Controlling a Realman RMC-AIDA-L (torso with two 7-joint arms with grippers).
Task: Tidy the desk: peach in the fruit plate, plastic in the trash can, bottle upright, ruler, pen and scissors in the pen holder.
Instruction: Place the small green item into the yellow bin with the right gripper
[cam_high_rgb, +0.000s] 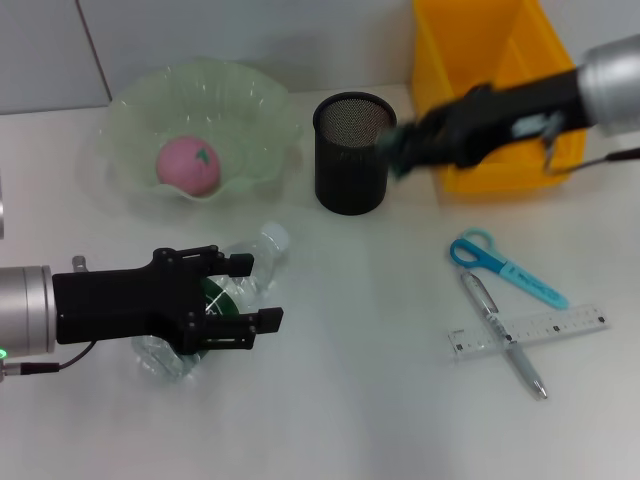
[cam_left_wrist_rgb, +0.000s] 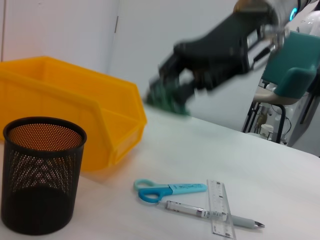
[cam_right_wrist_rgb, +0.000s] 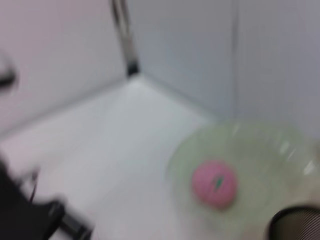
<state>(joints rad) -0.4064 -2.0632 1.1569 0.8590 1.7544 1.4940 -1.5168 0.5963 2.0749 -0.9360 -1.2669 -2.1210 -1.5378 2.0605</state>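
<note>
The left gripper (cam_high_rgb: 232, 292) hovers over a clear bottle (cam_high_rgb: 255, 262) lying on its side on the white desk (cam_high_rgb: 350, 400), its fingers spread either side of the bottle's green-labelled middle. The right gripper (cam_high_rgb: 392, 148), between the black mesh pen holder (cam_high_rgb: 352, 152) and the yellow bin (cam_high_rgb: 478, 60), pinches a small green scrap of plastic (cam_left_wrist_rgb: 167, 97). The peach (cam_high_rgb: 188, 165) sits in the pale green fruit plate (cam_high_rgb: 130, 110), while the scissors (cam_high_rgb: 505, 265), pen (cam_high_rgb: 500, 330) and ruler (cam_high_rgb: 530, 330) lie together on the desk, the ruler across the pen.
</note>
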